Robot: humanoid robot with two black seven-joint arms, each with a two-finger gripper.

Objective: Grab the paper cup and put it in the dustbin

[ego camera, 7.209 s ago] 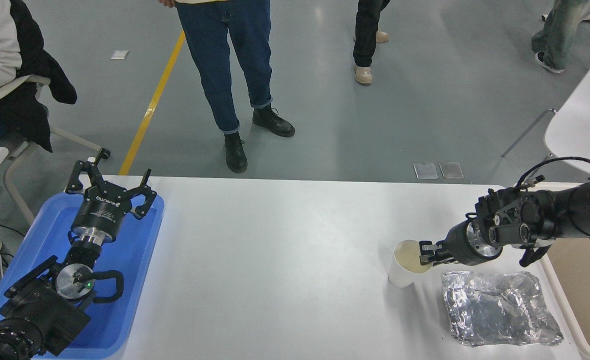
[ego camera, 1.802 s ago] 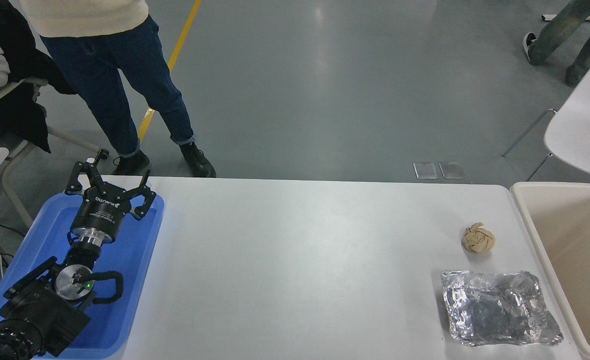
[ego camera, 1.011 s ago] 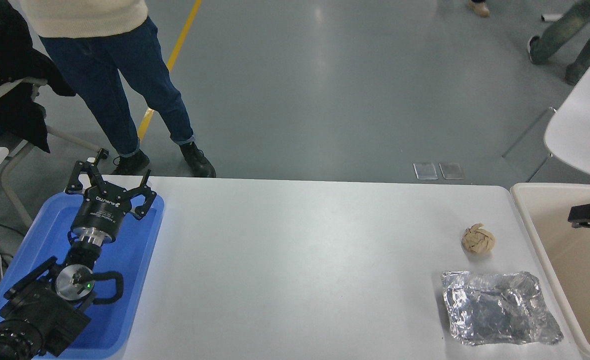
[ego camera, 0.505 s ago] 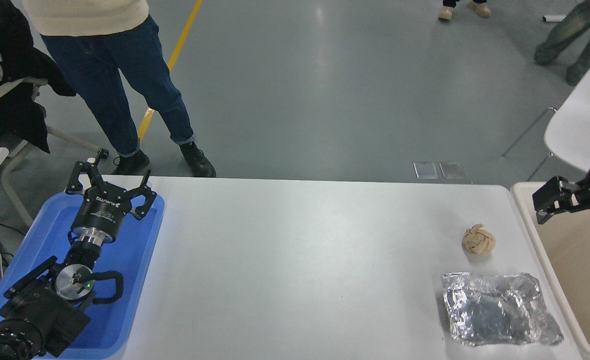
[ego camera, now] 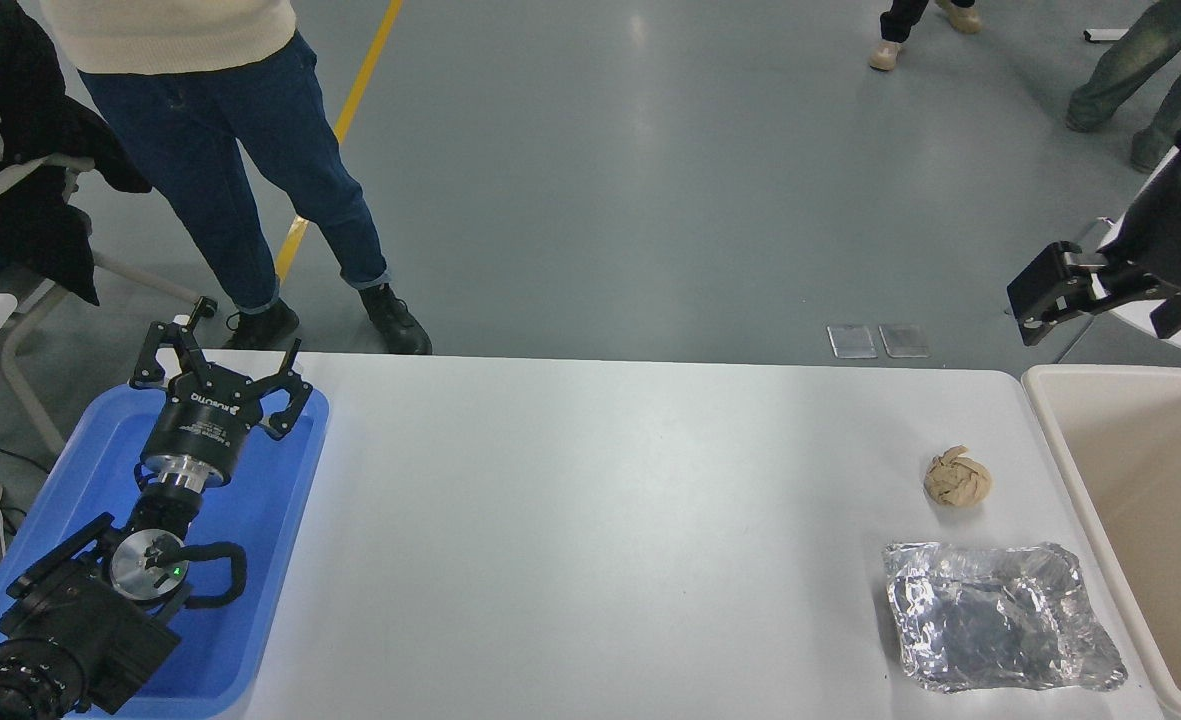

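The small white paper cup is gone from the white table point(ego camera: 600, 520), presumably dropped into the big beige plastic dustbin point(ego camera: 1060, 470), and my right claw point(ego camera: 1045, 295) has risen clear of it, holding nothing, though I cannot tell how its jaws stand.

This looks like a robotics lab or test hall rather than a home or shop. The floor point(ego camera: 650, 200) across the upper half of the frame is smooth grey industrial coating, with a yellow line point(ego camera: 335, 140) painted across it at the upper left. A plain white desk point(ego camera: 600, 520) fills the lower half. People point(ego camera: 240, 150) in street clothes stand about along the top edge, and a white chair point(ego camera: 40, 320) draped with a dark jacket point(ego camera: 40, 180) sits at the far left
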